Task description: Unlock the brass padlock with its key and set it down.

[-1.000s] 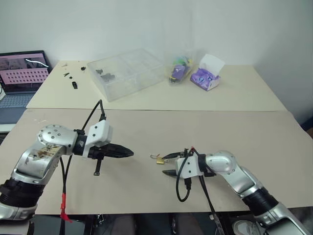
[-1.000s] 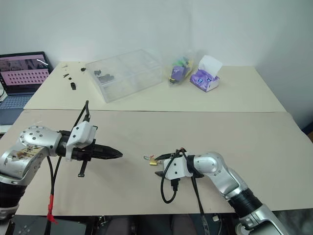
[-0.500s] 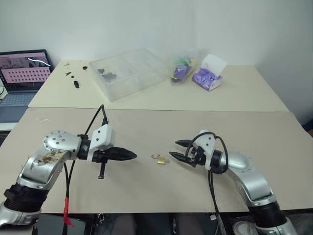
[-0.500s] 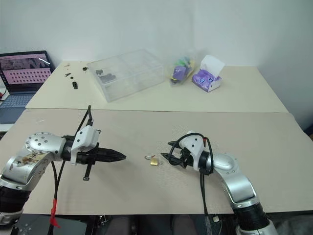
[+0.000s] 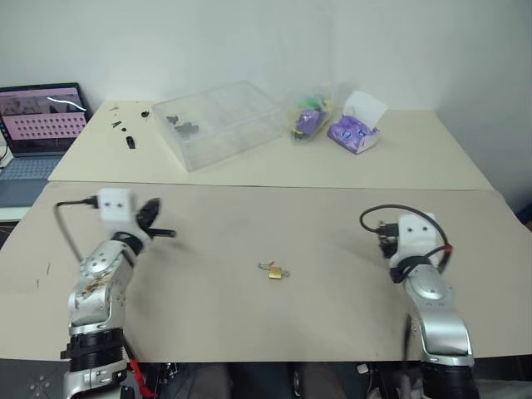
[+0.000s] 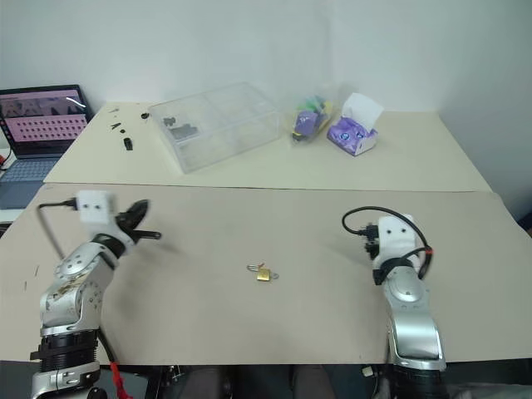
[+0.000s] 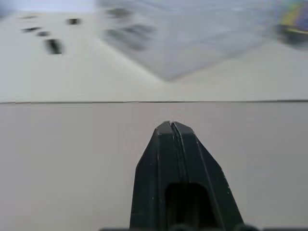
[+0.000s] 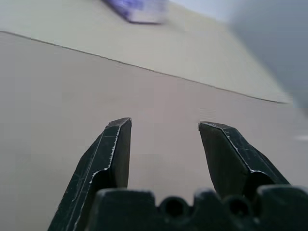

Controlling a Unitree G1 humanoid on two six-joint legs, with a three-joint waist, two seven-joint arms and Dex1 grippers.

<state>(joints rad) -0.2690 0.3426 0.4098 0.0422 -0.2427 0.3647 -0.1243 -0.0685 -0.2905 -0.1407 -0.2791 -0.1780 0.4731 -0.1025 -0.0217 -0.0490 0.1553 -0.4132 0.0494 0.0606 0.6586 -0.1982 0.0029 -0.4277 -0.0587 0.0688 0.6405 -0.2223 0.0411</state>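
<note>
The brass padlock [image 5: 275, 272] lies alone on the tan surface [image 5: 249, 316], about midway between the two arms and well apart from both. The left gripper [image 7: 172, 126] has its jaws pressed together on nothing, while the right gripper [image 8: 163, 126] holds its jaws parted and empty above bare surface.

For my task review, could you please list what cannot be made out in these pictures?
- Padlock, eye views: too small to tell whether the shackle is open or the key is in it.
- Clear box contents, eye views: small dark bits, too small to name.
- Box and far bits, left wrist view: blurred.
- Laptop: cut off by the edge.
</note>
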